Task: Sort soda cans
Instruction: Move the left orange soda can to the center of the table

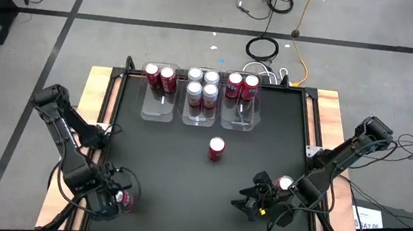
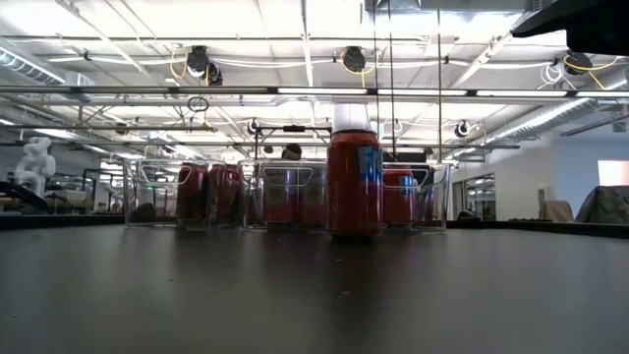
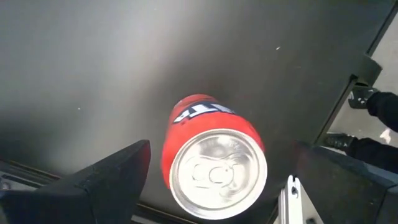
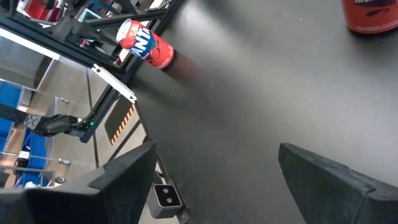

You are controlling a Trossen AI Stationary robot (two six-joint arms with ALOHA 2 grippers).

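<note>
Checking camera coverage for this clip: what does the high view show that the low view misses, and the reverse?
Only the high view: both arms, the left gripper with open fingers around a red can at the table's near left corner, the right gripper open and empty, another can by the right arm, and the can count per bin. Only the low view: the ceiling lights and room beyond. Both: the lone middle can and the three clear bins behind it.
</note>
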